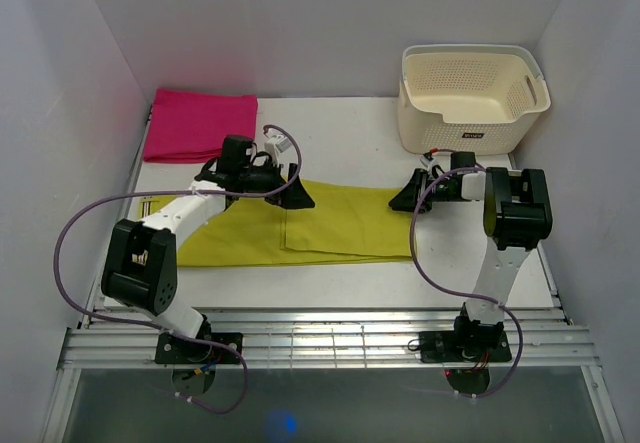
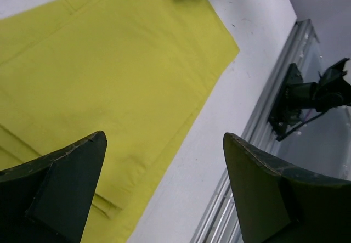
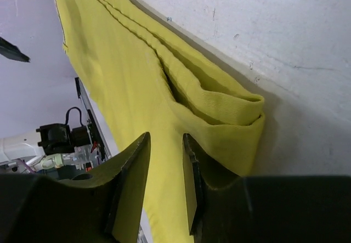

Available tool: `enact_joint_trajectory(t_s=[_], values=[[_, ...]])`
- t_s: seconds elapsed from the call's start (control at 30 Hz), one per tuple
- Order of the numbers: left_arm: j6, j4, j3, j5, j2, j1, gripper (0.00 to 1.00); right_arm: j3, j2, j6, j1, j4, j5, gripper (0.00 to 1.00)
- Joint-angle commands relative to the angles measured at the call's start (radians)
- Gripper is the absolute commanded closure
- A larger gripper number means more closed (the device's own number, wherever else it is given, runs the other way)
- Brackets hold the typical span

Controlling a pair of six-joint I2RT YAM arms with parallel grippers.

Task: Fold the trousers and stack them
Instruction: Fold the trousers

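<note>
Top external view: the trousers (image 1: pixel 330 225) lie flat across the middle of the bench (image 1: pixel 340 133), lengthwise from left to right. Their right part is doubled over, so a straight folded edge crosses the cloth near its centre.
Trousers, material: lime-yellow woven fabric, matt, thin and limp, with straight edges and crisp creases. In the right wrist view the trousers (image 3: pixel 126 78) show several plies stacked at the end, rounded softly where they turn.
Left pincer (image 1: pixel 298 198): wide apart and holding nothing, above the far edge of the trousers near the middle. In the left wrist view the left pincer (image 2: pixel 164 137) frames cloth (image 2: pixel 109 73) and bare bench between dark wedge-shaped fingers.
Likely reason: it is free of the cloth and placed to take an edge for a further fold.
Right pincer (image 1: pixel 408 201): low at the right end of the trousers. In its own view the right pincer (image 3: pixel 166 137) is narrow, with only a slim gap and nothing seen clamped.
Likely reason: it is lined up with the layered end so the plies can be pinched together.
Stage, as judged: one fold laid, more folding left, stacking not yet done.
Surroundings: a folded magenta cloth (image 1: pixel 198 123) lies at the far left, near the trousers but apart. A cream perforated plastic basket (image 1: pixel 460 123) stands at the far right.
</note>
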Motion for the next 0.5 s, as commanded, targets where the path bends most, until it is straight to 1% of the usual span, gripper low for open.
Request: enact_joint_trajectory(t_s=[0.0, 0.07, 0.1, 0.13, 0.17, 0.2, 0.23, 0.27, 0.3, 0.33, 0.37, 0.43, 0.47], values=[[0.115, -0.074, 0.079, -0.159, -0.13, 0.003, 0.02, 0.025, -0.008, -0.025, 0.004, 0.039, 0.038, 0.63], [0.143, -0.11, 0.119, -0.256, -0.187, 0.006, 0.02, 0.044, -0.104, -0.085, 0.004, -0.075, 0.039, 0.61], [0.144, -0.146, 0.133, -0.349, -0.201, 0.01, 0.02, 0.053, -0.139, -0.161, 0.004, -0.125, 0.067, 0.6], [0.138, -0.163, 0.145, -0.383, -0.222, 0.03, 0.02, 0.064, -0.22, -0.202, 0.003, -0.229, 0.09, 0.54], [0.135, -0.206, 0.165, -0.391, -0.229, 0.052, 0.02, 0.073, -0.262, -0.24, 0.0, -0.279, 0.111, 0.5], [0.132, -0.229, 0.176, -0.3, -0.23, 0.082, 0.02, 0.076, -0.299, -0.313, -0.003, -0.325, 0.162, 0.45], [0.12, -0.257, 0.187, -0.248, -0.227, 0.155, 0.02, 0.074, -0.368, -0.343, -0.006, -0.368, 0.193, 0.34], [0.103, -0.284, 0.206, -0.199, -0.211, 0.199, 0.02, 0.071, -0.397, -0.37, -0.008, -0.447, 0.223, 0.31], [0.092, -0.336, 0.213, -0.153, -0.201, 0.235, 0.02, 0.053, -0.42, -0.415, -0.01, -0.481, 0.283, 0.3], [0.08, -0.355, 0.216, -0.078, -0.194, 0.312, 0.02, 0.039, -0.457, -0.432, -0.01, -0.507, 0.306, 0.3], [0.078, -0.367, 0.214, -0.051, -0.192, 0.351, 0.02, 0.022, -0.469, -0.452, -0.013, -0.556, 0.322, 0.3], [0.086, -0.381, 0.191, -0.007, -0.206, 0.445, 0.04, -0.039, -0.489, -0.478, -0.014, -0.571, 0.392, 0.36], [0.086, -0.386, 0.182, -0.003, -0.227, 0.466, 0.04, -0.056, -0.49, -0.495, -0.019, -0.578, 0.398, 0.37]])
